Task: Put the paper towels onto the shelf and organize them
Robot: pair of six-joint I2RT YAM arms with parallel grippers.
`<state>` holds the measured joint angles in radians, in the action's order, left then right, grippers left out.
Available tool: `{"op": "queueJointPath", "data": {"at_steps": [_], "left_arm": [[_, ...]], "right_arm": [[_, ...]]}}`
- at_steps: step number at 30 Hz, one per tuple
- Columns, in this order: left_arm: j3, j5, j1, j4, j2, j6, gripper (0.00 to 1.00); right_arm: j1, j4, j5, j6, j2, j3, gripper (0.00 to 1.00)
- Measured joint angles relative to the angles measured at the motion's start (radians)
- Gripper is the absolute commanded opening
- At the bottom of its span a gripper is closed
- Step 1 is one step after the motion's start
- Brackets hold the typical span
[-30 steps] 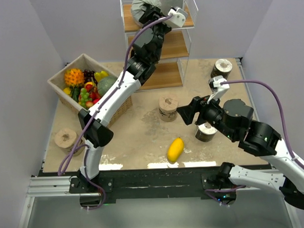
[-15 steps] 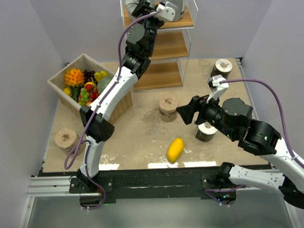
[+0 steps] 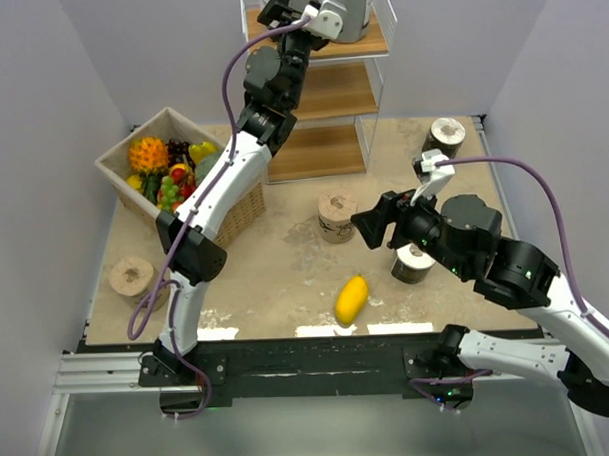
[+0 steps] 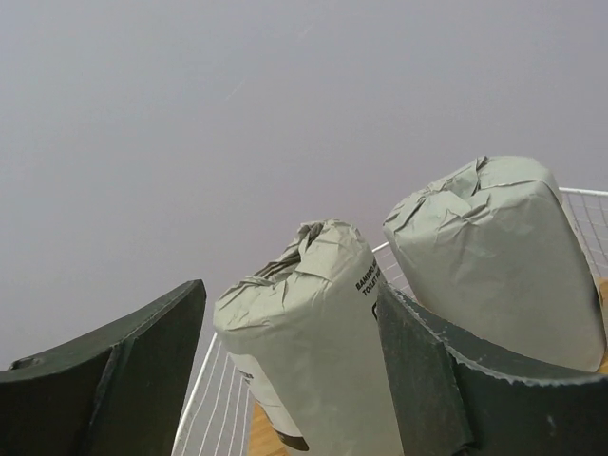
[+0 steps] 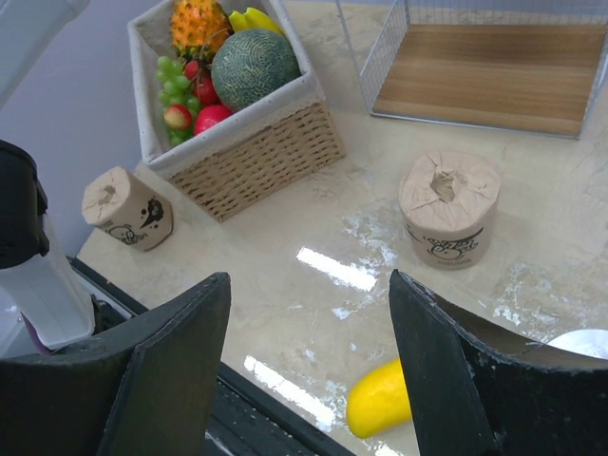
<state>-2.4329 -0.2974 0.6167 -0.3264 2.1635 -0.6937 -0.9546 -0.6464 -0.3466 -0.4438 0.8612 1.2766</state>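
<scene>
room: lilac-grey walls [image 3: 60, 96] closing round a beige table [image 3: 286, 269].
top view, shelf: shelf [image 3: 325, 92] standing at far edge. left arm [image 3: 223, 191] stretching up to its top tier, where grey rolls [image 3: 349, 8] are sitting.
top view, table: four rolls sitting on the table: mid tan roll [image 3: 336, 217], near-left tan roll [image 3: 132, 277], far dark roll [image 3: 444, 136], near dark roll [image 3: 413, 264]. the last is lying partly under right arm [image 3: 485, 252]. mango [image 3: 351, 298] and basket [image 3: 234, 215] sitting apart from them.
left wrist view: left gripper [image 4: 290, 294] standing w/ jaws apart round nearer grey roll [image 4: 313, 351]. gap showing on one side, other finger just beside the wrap. second grey roll [image 4: 494, 256] standing just beside it.
right wrist view: right gripper [image 5: 312, 280] hovering, jaws apart, nothing btwn, looking down on mid tan roll, well apart from it.
risk: prob. a left finger catching the wrap while pulling away, tipping nearer grey roll into its neighbour or off the tier. right arm possibly nudging near dark roll when reaching.
hidden: arm covering much of top tier in top view. roll bases being cut off in left wrist view, so can't tell if they're sitting flat.
</scene>
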Motion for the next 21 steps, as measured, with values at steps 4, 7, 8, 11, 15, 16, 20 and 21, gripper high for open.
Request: {"op": "queueJointPath", "data": {"at_steps": [4, 7, 8, 11, 15, 16, 20, 21], "left_arm": [[0.007, 0.007, 0.0, 0.01, -0.02, 0.026, 0.78], [0.037, -0.008, 0.012, 0.044, -0.068, 0.05, 0.8], [0.077, -0.027, 0.023, 0.056, -0.106, 0.055, 0.81], [0.218, -0.076, 0.08, 0.12, -0.249, 0.073, 0.86], [0.374, -0.109, 0.192, 0.256, -0.477, 0.17, 0.98], [0.413, -0.107, 0.209, 0.298, -0.541, 0.217, 1.0], [0.586, -0.129, 0.203, 0.444, -0.801, 0.42, 1.0], [0.645, -0.135, 0.195, 0.478, -0.874, 0.477, 1.0]], "right_arm": [[0.0, 0.001, -0.001, 0.0, -0.014, 0.0, 0.72], [0.0, 0.006, -0.003, 0.0, -0.02, -0.002, 0.72], [0.0, 0.011, -0.003, 0.0, -0.022, -0.006, 0.72], [0.0, 0.03, -0.008, -0.006, -0.039, -0.042, 0.72], [0.0, 0.041, -0.036, -0.021, -0.066, -0.109, 0.72], [0.0, 0.041, -0.047, -0.029, -0.072, -0.127, 0.72], [0.0, 0.037, -0.108, -0.059, -0.083, -0.186, 0.73], [0.0, 0.034, -0.117, -0.066, -0.082, -0.197, 0.73]]}}
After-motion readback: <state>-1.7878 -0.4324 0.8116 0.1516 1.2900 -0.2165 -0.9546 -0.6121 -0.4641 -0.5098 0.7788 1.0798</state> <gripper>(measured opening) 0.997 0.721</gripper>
